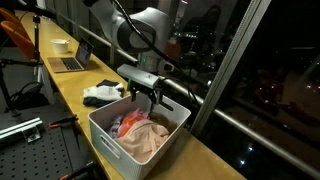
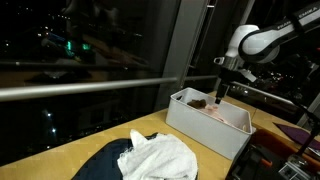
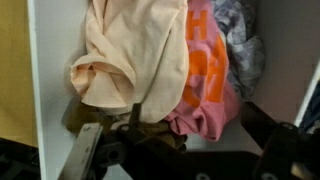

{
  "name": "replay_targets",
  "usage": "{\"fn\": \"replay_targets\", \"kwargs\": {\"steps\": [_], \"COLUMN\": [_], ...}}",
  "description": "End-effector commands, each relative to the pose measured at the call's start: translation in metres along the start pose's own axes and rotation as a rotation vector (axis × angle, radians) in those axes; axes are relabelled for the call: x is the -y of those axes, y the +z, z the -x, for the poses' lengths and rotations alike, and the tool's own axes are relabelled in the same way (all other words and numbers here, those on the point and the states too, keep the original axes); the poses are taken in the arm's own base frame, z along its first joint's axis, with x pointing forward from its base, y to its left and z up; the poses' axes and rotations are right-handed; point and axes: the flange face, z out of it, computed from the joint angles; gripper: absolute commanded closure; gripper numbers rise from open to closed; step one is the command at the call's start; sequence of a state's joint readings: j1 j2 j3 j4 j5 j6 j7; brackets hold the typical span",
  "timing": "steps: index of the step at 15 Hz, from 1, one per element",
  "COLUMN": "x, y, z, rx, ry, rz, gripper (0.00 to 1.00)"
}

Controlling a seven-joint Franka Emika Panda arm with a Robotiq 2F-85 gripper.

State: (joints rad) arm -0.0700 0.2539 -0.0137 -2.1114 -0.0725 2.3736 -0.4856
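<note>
Right now the gripper [image 1: 149, 97] hangs over the bin [image 1: 103, 138], jaws spread as wide as they go & nothing btwn them. No contact w/ anything that I can see: in both exterior views the fingertips sit a bit above the rim, over the bin's far half.

The bin stands on the counter [image 1: 70, 85] by the window, full of clothes. In the wrist view the peach cloth [image 3: 130, 55] lies bunched at the left, against the white wall. The pink cloth [image 3: 205, 90] w/ orange print is just right of it, the two touching. A grey cloth [image 3: 240, 40] fills the far right corner.

Key relation: the clothes lie straight below the gripper, not off to a side. In the wrist view the left finger [image 3: 85, 155] lines up under the peach bunch. The seam where peach meets pink falls approx midway btwn the fingers. The peach bunch runs near-to-far along the wall, so its long axis sits crosswise to the line btwn the fingers. How deep the heap goes I can't tell.

Elsewhere: a pile [image 2: 150, 158] of dark & white clothes lies on the counter, apart from the bin, and a laptop [image 1: 70, 62] sits further along.
</note>
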Motion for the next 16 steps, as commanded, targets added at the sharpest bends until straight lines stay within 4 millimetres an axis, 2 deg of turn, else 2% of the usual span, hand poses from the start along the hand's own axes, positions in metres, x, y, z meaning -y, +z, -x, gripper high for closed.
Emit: {"fn": "replay_targets", "kwargs": {"steps": [1, 4, 7, 10, 11, 12, 16], "x": [-0.011, -0.014, -0.018, -0.029, -0.033, -0.035, -0.04], "y": [0.044, 0.094, 0.132, 0.158, 0.162, 0.162, 0.143], "z": [-0.014, -0.018, -0.016, -0.011, -0.01, -0.009, -0.005], "rx": [-0.014, -0.004, 0.018, 0.035, 0.038, 0.036, 0.009], "ry": [0.004, 0.004, 0.006, 0.023, 0.035, 0.041, 0.069], "rz": [0.008, 0.0, -0.005, -0.019, -0.026, -0.037, -0.058], "gripper": [0.0, 0.0, 0.0, 0.0, 0.07, 0.26, 0.57]}}
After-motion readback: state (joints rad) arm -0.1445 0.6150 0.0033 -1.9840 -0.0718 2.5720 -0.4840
